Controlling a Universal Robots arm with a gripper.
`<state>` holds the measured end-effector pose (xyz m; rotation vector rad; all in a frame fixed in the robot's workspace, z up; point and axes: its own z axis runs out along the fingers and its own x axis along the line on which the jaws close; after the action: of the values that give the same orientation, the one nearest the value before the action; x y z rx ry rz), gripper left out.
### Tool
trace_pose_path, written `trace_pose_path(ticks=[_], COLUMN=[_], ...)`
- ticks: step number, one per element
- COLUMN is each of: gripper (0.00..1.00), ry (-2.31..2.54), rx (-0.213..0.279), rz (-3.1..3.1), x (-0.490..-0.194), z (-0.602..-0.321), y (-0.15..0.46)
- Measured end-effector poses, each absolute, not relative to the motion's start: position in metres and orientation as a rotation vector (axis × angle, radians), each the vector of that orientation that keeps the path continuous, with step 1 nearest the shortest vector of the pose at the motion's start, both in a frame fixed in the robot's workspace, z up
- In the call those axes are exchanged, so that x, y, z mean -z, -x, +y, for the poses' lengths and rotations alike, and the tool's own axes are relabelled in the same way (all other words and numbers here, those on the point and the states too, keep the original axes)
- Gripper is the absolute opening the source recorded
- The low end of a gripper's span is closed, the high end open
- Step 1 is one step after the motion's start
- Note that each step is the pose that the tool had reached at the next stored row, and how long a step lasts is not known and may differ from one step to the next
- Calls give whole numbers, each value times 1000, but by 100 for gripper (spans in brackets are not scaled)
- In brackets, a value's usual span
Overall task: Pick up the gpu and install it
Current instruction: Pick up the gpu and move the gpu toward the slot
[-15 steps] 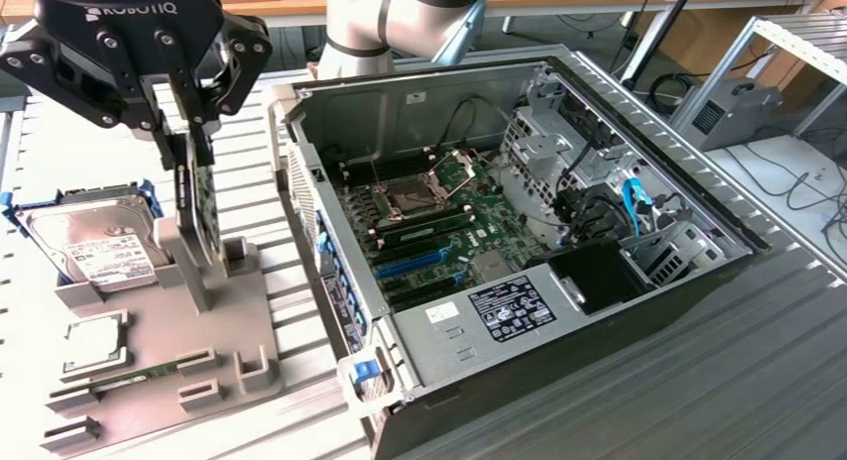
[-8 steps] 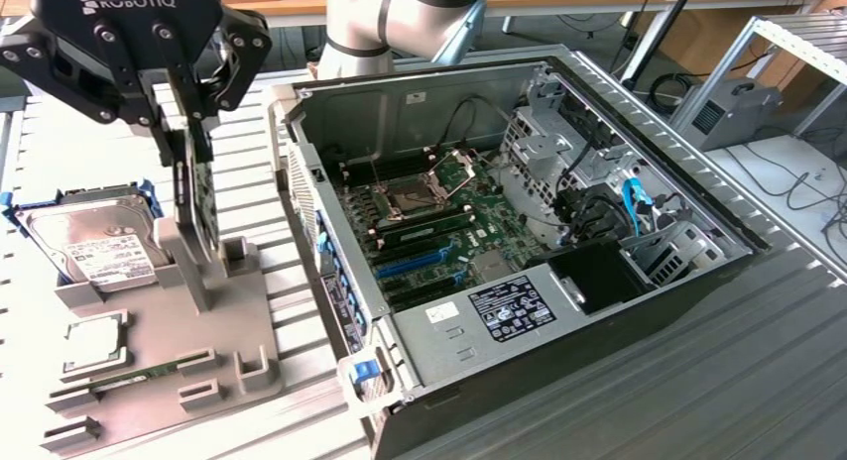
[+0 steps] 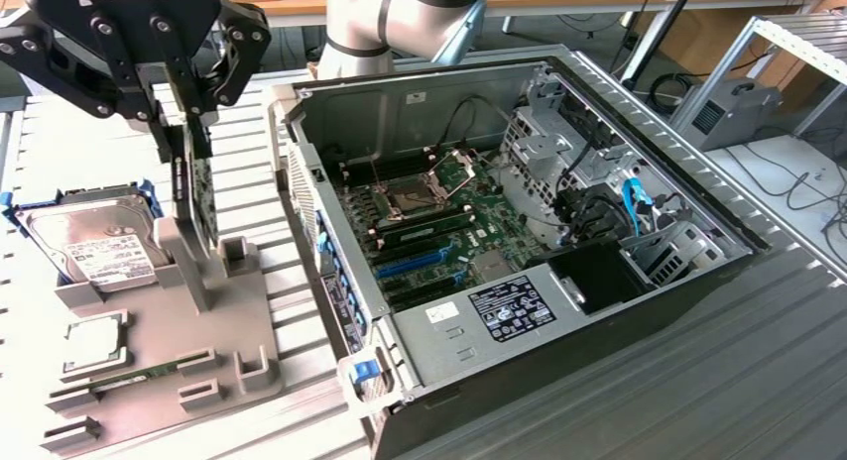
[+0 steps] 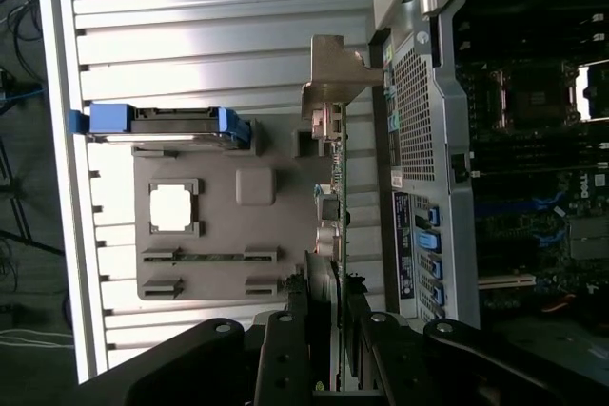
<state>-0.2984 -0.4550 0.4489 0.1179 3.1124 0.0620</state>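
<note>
The gpu [image 3: 201,197] hangs edge-on as a thin green card, its lower edge level with the upright posts of the grey holder [image 3: 198,331]. My gripper [image 3: 189,123] stands over it, with one black finger pressed against each face of the card. In the wrist view the gpu [image 4: 339,187] runs as a narrow green line away from my gripper [image 4: 326,294], ending in its silver bracket [image 4: 333,73]. The open computer case [image 3: 397,113] lies to the exterior view's right of the card, with blue expansion slots [image 3: 417,264] on its motherboard.
A silver hard drive [image 3: 93,247] in a blue carrier leans at the holder's far end. A processor chip [image 3: 93,341] and a memory stick [image 3: 139,373] lie in the holder's recesses. The case's perforated side wall [image 4: 433,140] stands close beside the card. The arm's base [image 3: 384,24] rises behind the case.
</note>
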Motion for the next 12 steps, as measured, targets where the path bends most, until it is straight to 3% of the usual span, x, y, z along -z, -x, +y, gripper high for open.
trace_pose_path(ticks=[12], gripper=[26], ry=[-118], rx=[-62], rz=[3112], x=[-453], z=[-455], y=[298])
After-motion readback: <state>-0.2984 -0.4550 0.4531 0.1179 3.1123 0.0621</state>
